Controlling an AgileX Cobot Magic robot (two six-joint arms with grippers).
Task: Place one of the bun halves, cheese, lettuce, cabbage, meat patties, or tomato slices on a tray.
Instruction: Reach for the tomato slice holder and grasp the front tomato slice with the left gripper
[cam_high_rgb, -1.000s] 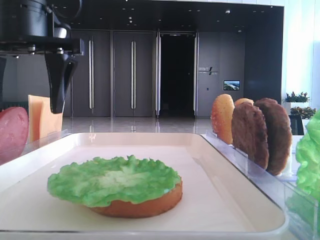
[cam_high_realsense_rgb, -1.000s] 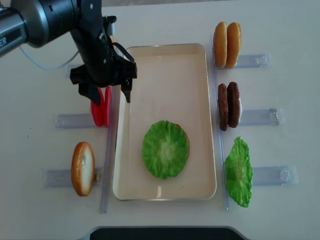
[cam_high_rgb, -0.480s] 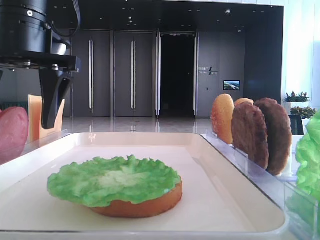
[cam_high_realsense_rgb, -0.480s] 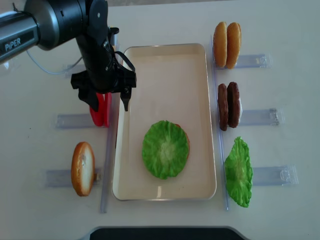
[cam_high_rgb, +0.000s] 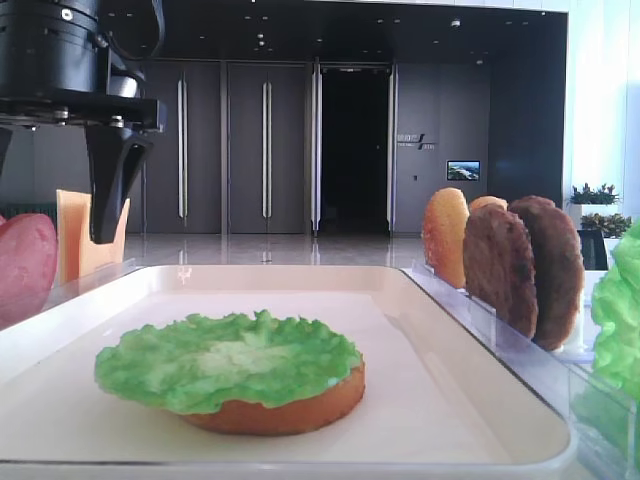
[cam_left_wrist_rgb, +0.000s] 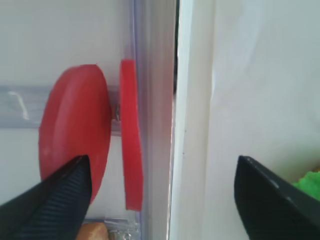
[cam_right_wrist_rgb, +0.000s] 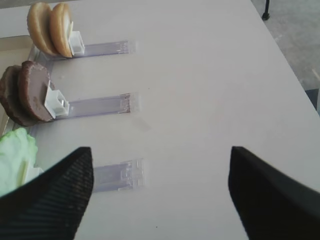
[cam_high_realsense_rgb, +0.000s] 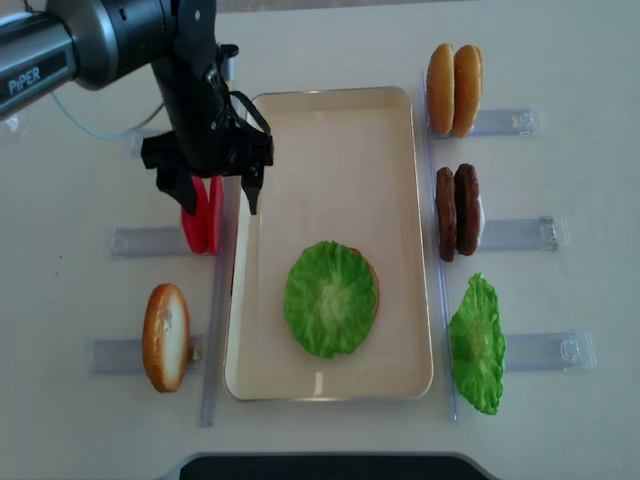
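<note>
Open tray floor at the far end; crowded rack edges on both sides

The left gripper (cam_high_realsense_rgb: 208, 190) hangs with jaws wide, straddling the tomato slices (cam_high_realsense_rgb: 203, 222) and the tray (cam_high_realsense_rgb: 330, 105) rim, with a clear rack (cam_left_wrist_rgb: 150, 75) wall pressed between slice and rim. Inside the tray, only the lettuce (cam_high_realsense_rgb: 331, 298) on its bun blocks the near half. Along the right rim stand bun halves (cam_high_realsense_rgb: 453, 89), meat patties (cam_high_realsense_rgb: 458, 211) and a second lettuce leaf (cam_high_realsense_rgb: 477, 343); the table (cam_right_wrist_rgb: 210, 75) beyond them lies bare.
</note>
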